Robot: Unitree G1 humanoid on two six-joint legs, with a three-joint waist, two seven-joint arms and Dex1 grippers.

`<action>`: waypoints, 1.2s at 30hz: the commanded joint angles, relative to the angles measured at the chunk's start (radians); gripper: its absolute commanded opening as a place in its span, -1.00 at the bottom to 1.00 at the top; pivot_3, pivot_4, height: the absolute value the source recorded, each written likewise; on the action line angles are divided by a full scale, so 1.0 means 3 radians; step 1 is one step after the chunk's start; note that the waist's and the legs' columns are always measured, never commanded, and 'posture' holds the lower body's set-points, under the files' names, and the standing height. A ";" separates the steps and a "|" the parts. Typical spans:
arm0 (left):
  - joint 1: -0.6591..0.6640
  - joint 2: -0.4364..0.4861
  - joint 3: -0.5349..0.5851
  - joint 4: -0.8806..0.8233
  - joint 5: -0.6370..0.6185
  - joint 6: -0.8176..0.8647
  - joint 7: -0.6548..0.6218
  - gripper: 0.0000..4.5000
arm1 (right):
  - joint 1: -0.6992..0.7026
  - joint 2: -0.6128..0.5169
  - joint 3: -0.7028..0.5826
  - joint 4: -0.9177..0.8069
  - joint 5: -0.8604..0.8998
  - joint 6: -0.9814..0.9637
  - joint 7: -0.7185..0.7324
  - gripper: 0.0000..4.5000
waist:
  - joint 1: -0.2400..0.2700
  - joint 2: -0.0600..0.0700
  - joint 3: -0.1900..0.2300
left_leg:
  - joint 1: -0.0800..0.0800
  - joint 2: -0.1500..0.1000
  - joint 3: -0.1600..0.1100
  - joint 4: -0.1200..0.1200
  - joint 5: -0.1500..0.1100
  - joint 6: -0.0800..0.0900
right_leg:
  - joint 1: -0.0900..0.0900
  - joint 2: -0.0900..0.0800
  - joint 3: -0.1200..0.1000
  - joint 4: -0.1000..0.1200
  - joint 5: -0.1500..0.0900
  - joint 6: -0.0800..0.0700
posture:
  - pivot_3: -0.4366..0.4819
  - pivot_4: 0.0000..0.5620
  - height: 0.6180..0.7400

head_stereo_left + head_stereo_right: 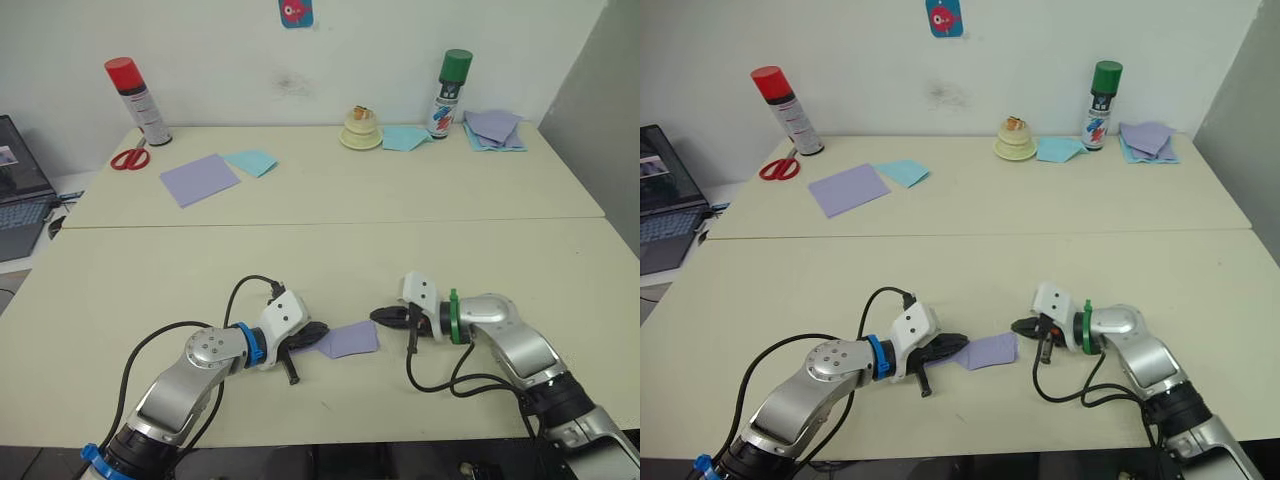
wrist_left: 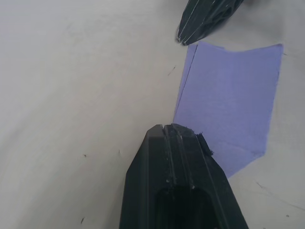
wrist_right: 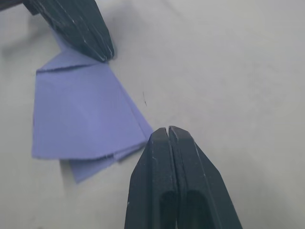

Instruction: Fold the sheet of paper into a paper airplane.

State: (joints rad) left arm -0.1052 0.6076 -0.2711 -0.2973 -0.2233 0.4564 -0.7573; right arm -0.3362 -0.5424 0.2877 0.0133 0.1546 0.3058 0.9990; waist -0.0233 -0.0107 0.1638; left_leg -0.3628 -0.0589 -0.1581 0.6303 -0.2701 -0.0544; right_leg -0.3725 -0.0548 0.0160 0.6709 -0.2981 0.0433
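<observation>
While both arms reach in low over the near table [image 1: 120,300], the sheet [image 1: 348,339] lies flat between them, partly folded, with a crease line running along one edge and layered flaps showing at the end nearer the right arm.

The left gripper [image 1: 312,334] has its two black fingers pressed together with no gap between them, and its tip rests on the sheet's near corner; the left wrist view shows the closed fingertips [image 2: 174,138] overlapping the lavender edge. Whether a layer of paper is pinched between them or merely pressed down cannot be told.

The right gripper [image 1: 385,316] is likewise closed, its fingers [image 3: 169,143] meeting along a thin seam. Its tip sits just beside the sheet's other end, at the folded flaps, touching or nearly touching the edge; it has hold of nothing.

On the far table [image 1: 420,190], well apart from the arms, lie a flat lavender square [image 1: 199,179] with a pale blue sheet [image 1: 250,161] beside it, red scissors [image 1: 130,157], a red-capped can [image 1: 137,100], a green-capped can [image 1: 450,93], a small cream dish [image 1: 360,129] and a stack of papers [image 1: 495,130] at the far right corner. A laptop [image 1: 20,190] stands off the table's left side.
</observation>
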 commanded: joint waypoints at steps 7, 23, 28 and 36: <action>0.0040 0.0022 -0.0108 0.0148 0.0122 0.0041 -0.0074 -1.00 | 0.0009 0.0202 -0.0071 -0.0341 0.0275 -0.0067 0.0105 -0.99 | -0.0011 0.0000 0.0001 | -0.0001 0.0004 -0.0001 -0.0001 0.0000 0.0000 | -0.0003 0.0001 0.0000 0.0002 0.0000 -0.0001 | -0.05 -0.47 1.00; 0.0186 0.0073 0.0068 0.0109 0.0062 0.0079 -0.0034 -1.00 | 0.0019 0.0229 0.0450 0.0037 -0.0375 -0.0172 -0.0051 -0.99 | -0.0012 0.0000 -0.0003 | 0.0001 0.0003 0.0000 -0.0001 0.0000 0.0000 | -0.0003 0.0001 0.0001 0.0002 0.0000 0.0000 | -0.05 -0.47 1.00; 0.0527 0.0260 0.0314 0.0064 0.0023 0.0072 -0.0081 -1.00 | -0.0010 0.0200 0.0467 0.0062 -0.0390 -0.0205 -0.0029 -0.99 | -0.0029 0.0001 -0.0010 | 0.0002 0.0004 0.0000 -0.0002 0.0000 0.0000 | -0.0003 0.0001 0.0002 0.0002 0.0000 -0.0001 | -0.05 -0.47 1.00; 0.0876 0.0434 0.0766 -0.0068 -0.0145 0.0124 -0.0047 -1.00 | -0.0069 0.0188 0.0472 0.0152 -0.0354 -0.0219 0.0034 -0.99 | -0.0024 0.0006 -0.0018 | 0.0006 0.0005 0.0000 -0.0004 0.0000 0.0000 | -0.0001 0.0001 0.0002 0.0002 -0.0004 -0.0004 | -0.05 -0.47 1.00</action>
State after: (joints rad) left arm 0.1260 0.7168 -0.0603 -0.3587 -0.2816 0.4480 -0.7777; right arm -0.3710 -0.4648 0.4159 0.0209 0.0793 0.2236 1.0006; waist -0.0305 -0.0090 0.1584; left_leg -0.3611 -0.0574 -0.1581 0.6292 -0.2701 -0.0544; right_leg -0.3726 -0.0545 0.0169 0.6716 -0.2993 0.0422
